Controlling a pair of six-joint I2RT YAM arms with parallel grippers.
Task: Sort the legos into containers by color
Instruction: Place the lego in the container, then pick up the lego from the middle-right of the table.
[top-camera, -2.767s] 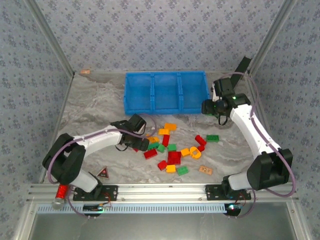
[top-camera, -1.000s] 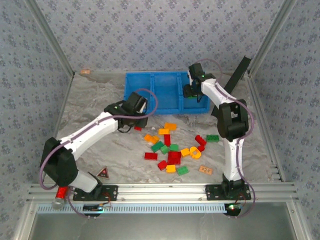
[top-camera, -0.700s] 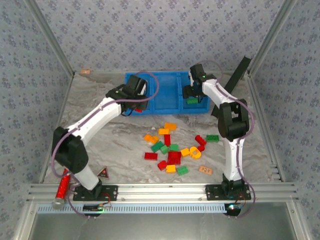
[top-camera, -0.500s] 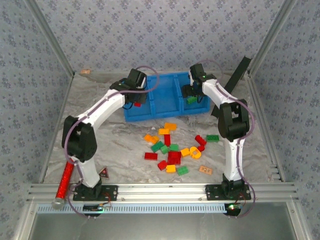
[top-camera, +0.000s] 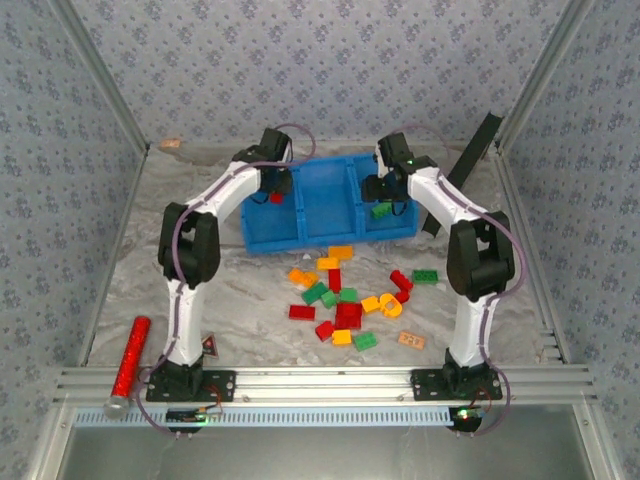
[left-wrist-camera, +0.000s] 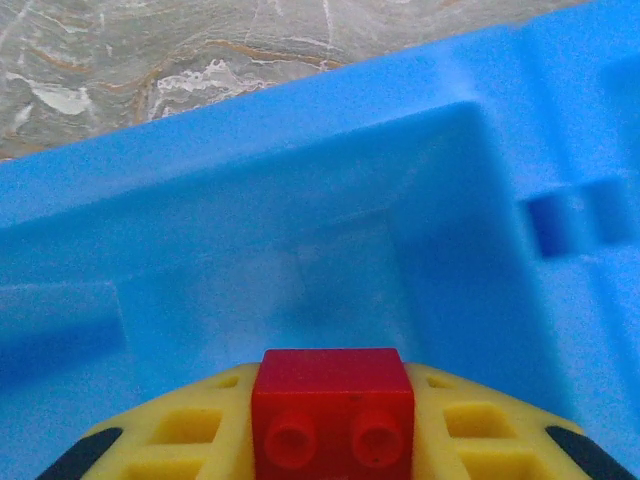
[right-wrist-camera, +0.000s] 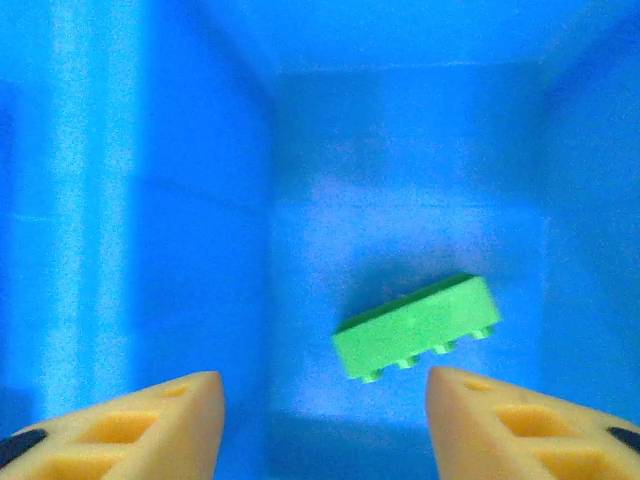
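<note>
You are pinching a red brick in the left gripper over the blue tray's left compartment, so be easing it low before letting go, while your right gripper is hanging spread above a green brick that seems to be lying in the right compartment.

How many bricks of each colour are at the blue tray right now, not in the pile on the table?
Green lego: 1, lying loose in the right compartment
Red lego: 1, held by the left end effector over the left compartment
Orange: 0
Total: 2
</note>
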